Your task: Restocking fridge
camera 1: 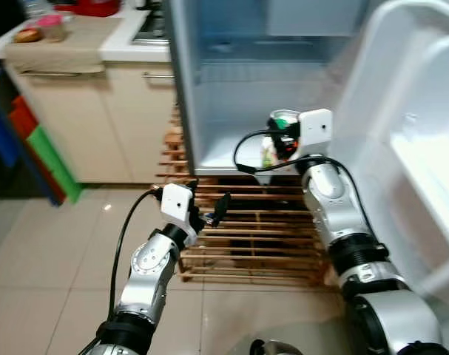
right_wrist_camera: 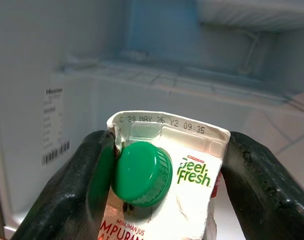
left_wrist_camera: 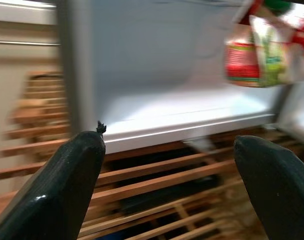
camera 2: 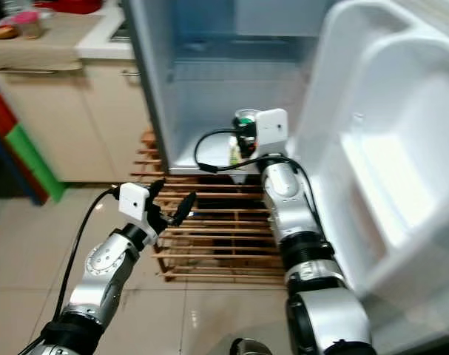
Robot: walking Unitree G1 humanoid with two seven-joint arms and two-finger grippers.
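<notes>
The fridge [camera 1: 224, 103] stands open with a bare white inside. My right gripper [camera 1: 278, 139] reaches into its lower opening, shut on a Peel Fresh juice carton [right_wrist_camera: 187, 185] with a green cap [right_wrist_camera: 141, 173]. The carton [camera 1: 271, 150] hangs upright just above the fridge floor, one finger on each side. My left gripper [camera 1: 208, 197] is open and holds nothing. It hovers lower and to the left, over the wooden pallet [camera 1: 246, 229] in front of the fridge. Blurred, the carton [left_wrist_camera: 252, 57] also appears in the left wrist view.
The fridge door [camera 1: 409, 140] swings wide on the right, its shelves close to my right arm. A beige cabinet [camera 1: 98, 118] with a counter [camera 1: 76, 41] stands left of the fridge. Coloured boards [camera 1: 39, 148] lean at far left. Tiled floor [camera 1: 46, 251] lies below.
</notes>
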